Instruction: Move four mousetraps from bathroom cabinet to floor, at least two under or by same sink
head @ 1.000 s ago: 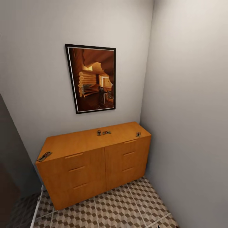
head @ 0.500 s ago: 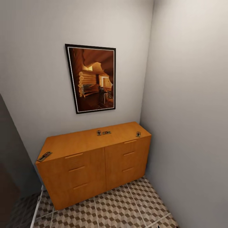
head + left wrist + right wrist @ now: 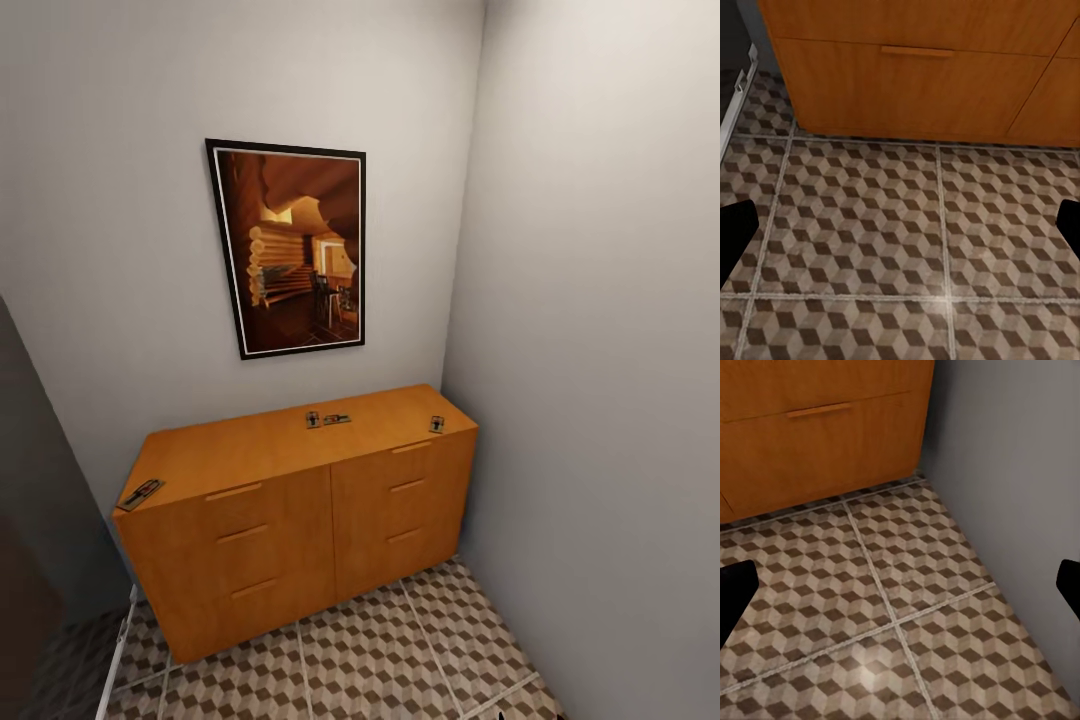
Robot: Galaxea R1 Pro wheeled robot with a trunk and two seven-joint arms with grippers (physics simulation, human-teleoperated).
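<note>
The orange-brown cabinet (image 3: 290,520) stands against the far wall in the corner. Several mousetraps lie on its flat top: one at the left front corner (image 3: 141,493), two side by side near the middle back (image 3: 313,420) (image 3: 337,418), one at the right front edge (image 3: 437,424). The cube-patterned bathroom floor (image 3: 380,660) spreads in front of it. My left gripper (image 3: 900,232) hangs open above the floor tiles (image 3: 870,225), facing a lower drawer (image 3: 916,75). My right gripper (image 3: 900,589) is open too, over the tiles (image 3: 907,607) by the cabinet's right end (image 3: 825,435). The sink is out of view.
A framed picture (image 3: 290,248) hangs above the cabinet. A grey wall (image 3: 600,400) closes the right side, right up against the cabinet. A dark panel with a white edge (image 3: 40,560) stands at the left.
</note>
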